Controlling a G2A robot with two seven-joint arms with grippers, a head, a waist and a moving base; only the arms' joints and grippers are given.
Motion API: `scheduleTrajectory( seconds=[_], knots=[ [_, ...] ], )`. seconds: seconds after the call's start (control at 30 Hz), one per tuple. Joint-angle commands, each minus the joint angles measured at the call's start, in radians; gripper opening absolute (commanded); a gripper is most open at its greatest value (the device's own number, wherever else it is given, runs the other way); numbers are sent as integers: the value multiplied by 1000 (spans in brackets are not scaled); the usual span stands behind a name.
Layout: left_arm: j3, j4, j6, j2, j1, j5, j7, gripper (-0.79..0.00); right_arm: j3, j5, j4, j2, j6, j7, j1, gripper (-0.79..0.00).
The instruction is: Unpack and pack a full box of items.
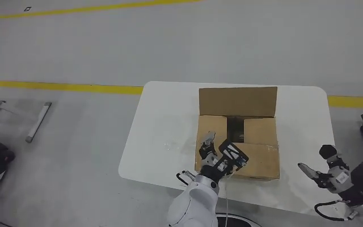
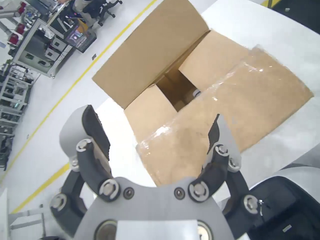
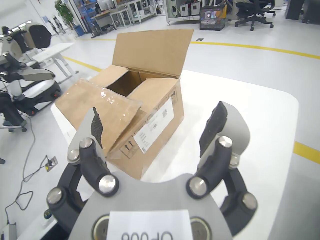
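A brown cardboard box (image 1: 238,133) stands on the white table (image 1: 164,119), right of its middle. The far flap (image 2: 150,43) stands upright, the two side flaps lie partly folded in, and the near flap (image 2: 250,96), with clear tape on it, lies over the top. A dark gap (image 1: 235,129) shows between the flaps, and the contents are mostly hidden. My left gripper (image 1: 220,146) hovers open over the box's near-left corner (image 2: 153,116), holding nothing. My right gripper (image 1: 316,160) is open and empty near the table's front right edge, pointing at the box's labelled side (image 3: 155,126).
Bare tabletop lies left of the box (image 1: 170,142) and between the box and the right gripper (image 3: 225,88). Yellow floor lines (image 1: 68,87) run behind the table. Another robot (image 3: 27,76) and workbenches stand farther off in the room.
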Motion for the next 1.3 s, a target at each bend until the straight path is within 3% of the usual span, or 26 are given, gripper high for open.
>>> scheduleTrajectory(
  seconds=[0.0, 0.17, 0.3, 0.8, 0.97, 1.17, 1.27],
  knots=[
    [-34, -8, 11, 2, -21, 23, -7, 0, -10, 44, 12, 9, -63, 65, 46, 0],
    [-66, -7, 38, 0, -61, 54, -42, 0, -61, 95, 96, 34, -222, 221, 174, 0],
    [-65, 4, 47, -4, -77, 52, -70, 0, -99, 148, 110, 57, -228, 316, 239, 0],
    [-65, 4, 47, -4, -77, 52, -70, 0, -135, 192, 123, 65, -228, 363, 271, 0],
    [-65, 4, 47, -4, -77, 52, -70, 0, -170, 361, 150, 96, -214, 586, 360, 0],
    [-65, 4, 47, -4, -77, 52, -70, 0, -196, 516, 186, 135, -110, 901, 471, 0],
    [-65, 4, 47, -4, -77, 52, -70, 0, -199, 561, 205, 150, -77, 992, 516, 0]
  ],
)
